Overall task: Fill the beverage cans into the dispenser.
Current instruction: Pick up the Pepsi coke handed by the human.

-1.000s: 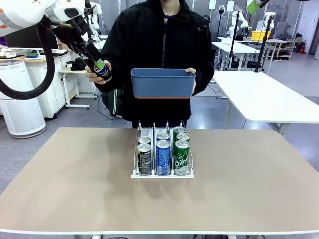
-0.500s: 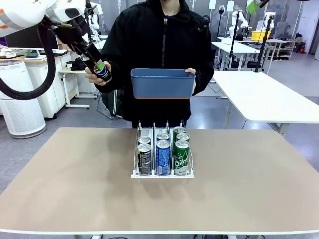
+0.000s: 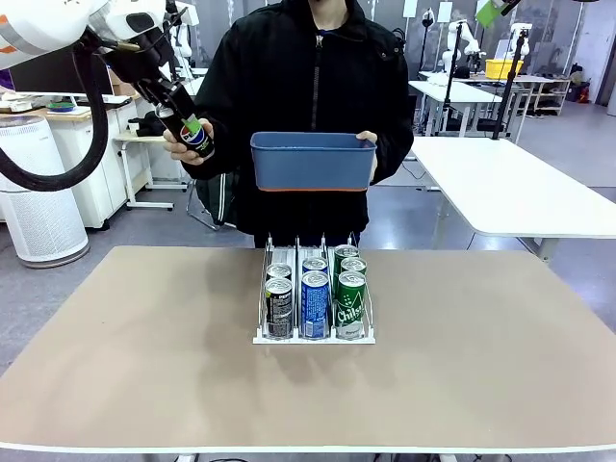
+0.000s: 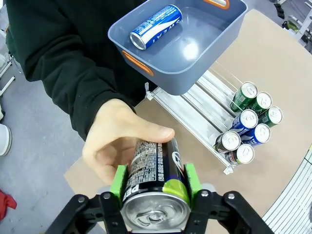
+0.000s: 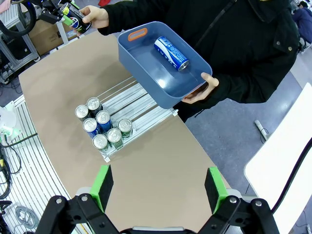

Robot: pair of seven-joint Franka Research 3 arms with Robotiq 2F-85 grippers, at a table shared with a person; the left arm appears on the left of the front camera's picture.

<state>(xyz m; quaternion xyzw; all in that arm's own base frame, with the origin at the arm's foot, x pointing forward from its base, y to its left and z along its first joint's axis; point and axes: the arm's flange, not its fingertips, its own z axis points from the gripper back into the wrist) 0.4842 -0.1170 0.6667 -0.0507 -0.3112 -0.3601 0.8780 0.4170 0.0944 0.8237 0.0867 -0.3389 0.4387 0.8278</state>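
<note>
Aloft, left gripper (image 4: 155, 180) clamps Pepsi can (image 4: 152, 161) at ten o'clock from dispenser (image 3: 313, 339); person's hand (image 4: 117, 146) wraps same can. Blue bin (image 3: 313, 164) held at twelve o'clock, Pocari can (image 4: 156, 27) lying inside. Dispenser mid-table (image 3: 144, 366): two black cans (image 3: 278, 306), two blue cans (image 3: 315, 300), three green cans (image 3: 350, 303) at lane fronts. Right gripper (image 5: 158, 187) spread wide, empty, high above table.

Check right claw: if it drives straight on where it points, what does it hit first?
Probably the bare table, beside the rack. The right claw is open, nothing in between; depth is hard to judge.
</note>
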